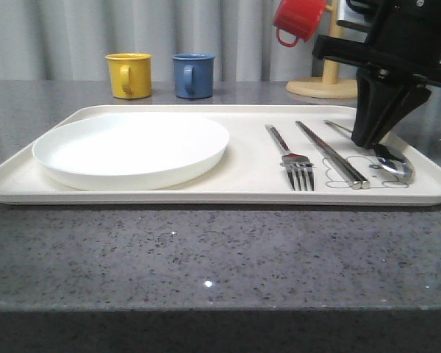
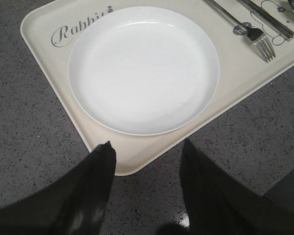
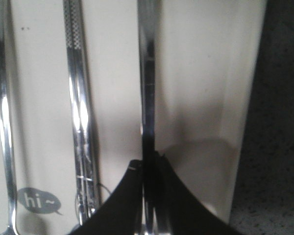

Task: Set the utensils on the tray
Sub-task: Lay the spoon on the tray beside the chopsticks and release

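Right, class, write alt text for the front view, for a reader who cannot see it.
A cream tray on a grey speckled table holds a white plate, a fork, chopsticks and a spoon, left to right. The black right gripper is down on the spoon's handle. Behind stand a yellow mug and a blue mug; a red mug hangs on a wooden stand.

Tabletop: dark grey speckled stone. Yellow mug and blue mug upright at the far side, side by side, apart, handles facing the camera. Red mug hangs tilted on wooden mug tree; round base at far right. Grey pleated curtain behind.
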`<state>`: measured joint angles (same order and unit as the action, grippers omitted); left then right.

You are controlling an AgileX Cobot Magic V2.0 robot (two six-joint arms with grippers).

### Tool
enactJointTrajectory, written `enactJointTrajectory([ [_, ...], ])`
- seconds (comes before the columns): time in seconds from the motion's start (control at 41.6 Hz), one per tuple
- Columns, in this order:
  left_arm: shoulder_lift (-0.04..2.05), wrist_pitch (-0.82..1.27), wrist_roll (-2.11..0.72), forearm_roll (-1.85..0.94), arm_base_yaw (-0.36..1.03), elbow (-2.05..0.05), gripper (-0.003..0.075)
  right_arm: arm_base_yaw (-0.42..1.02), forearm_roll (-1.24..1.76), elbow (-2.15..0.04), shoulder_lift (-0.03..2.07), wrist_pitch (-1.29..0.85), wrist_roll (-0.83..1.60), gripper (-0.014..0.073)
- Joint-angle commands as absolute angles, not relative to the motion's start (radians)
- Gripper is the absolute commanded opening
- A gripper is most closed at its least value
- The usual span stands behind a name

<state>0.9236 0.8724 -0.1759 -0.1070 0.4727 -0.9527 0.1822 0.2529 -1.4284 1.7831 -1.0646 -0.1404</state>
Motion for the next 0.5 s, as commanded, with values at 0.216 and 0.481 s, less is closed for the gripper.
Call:
enactJointTrajectory([
  [0.216, 0.914, 0.808, -0.172, -0.119, 0.480, -0.978, 0.0314, 0.181, 0.244, -1.471, 1.697, -1.027, -0.143, 0.0225],
  [0.481, 0.914, 0.810, -0.172, -0.119, 0.480, -0.978, 0.0314, 0.253, 0.154, -1.446, 1.530, -1.071, -0.017, 0.0225],
])
